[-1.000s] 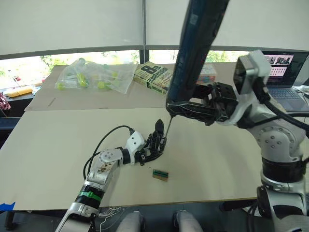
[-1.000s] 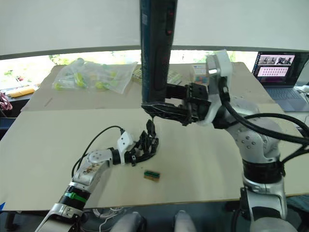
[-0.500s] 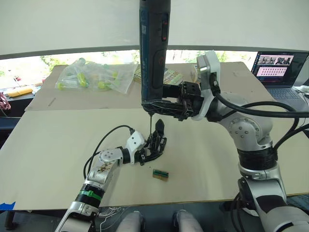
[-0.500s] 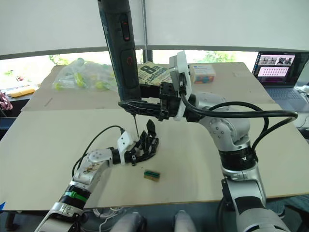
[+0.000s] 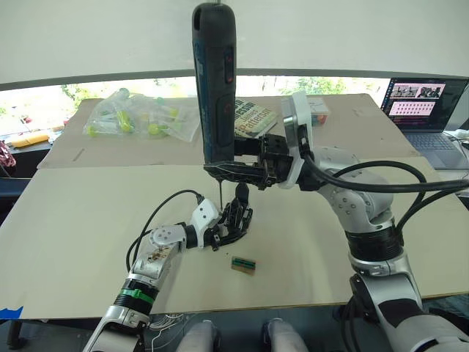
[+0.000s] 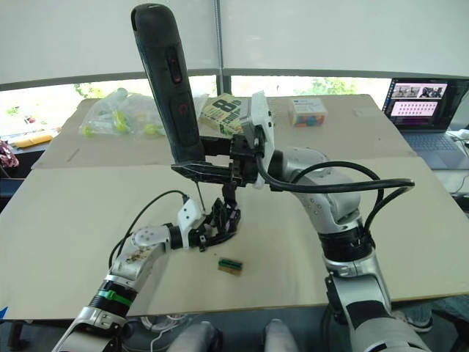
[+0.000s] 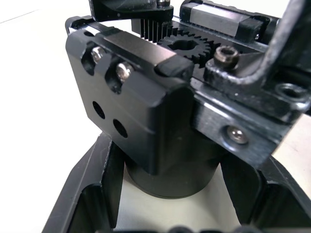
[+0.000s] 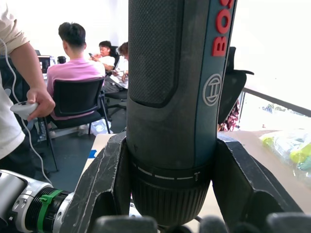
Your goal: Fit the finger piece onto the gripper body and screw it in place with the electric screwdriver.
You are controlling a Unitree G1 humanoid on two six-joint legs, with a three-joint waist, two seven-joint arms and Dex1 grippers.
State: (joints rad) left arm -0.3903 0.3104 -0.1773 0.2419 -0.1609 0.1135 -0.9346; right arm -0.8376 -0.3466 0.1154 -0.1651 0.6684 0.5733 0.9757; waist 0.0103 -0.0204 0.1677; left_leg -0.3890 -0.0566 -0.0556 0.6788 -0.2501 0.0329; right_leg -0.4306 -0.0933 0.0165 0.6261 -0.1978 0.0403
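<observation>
Driver bit poised over the body I'm pinning down

My left hand is clenched around the gripper body, its fingers cupping the rounded base against the tabletop; the body looks dense, rigid and smooth, so I judge the low grip on the base the right one to resist twisting. Its pointed black finger stands just beyond my left fingertips; I cannot tell whether that is the finger piece. A small green-and-tan block lies near my left hand on the side toward me. My right hand grasps the electric screwdriver low, by its collar, holding it upright above my left hand, bit just over the body. It seems top-heavy, so it could tip.
</observation>
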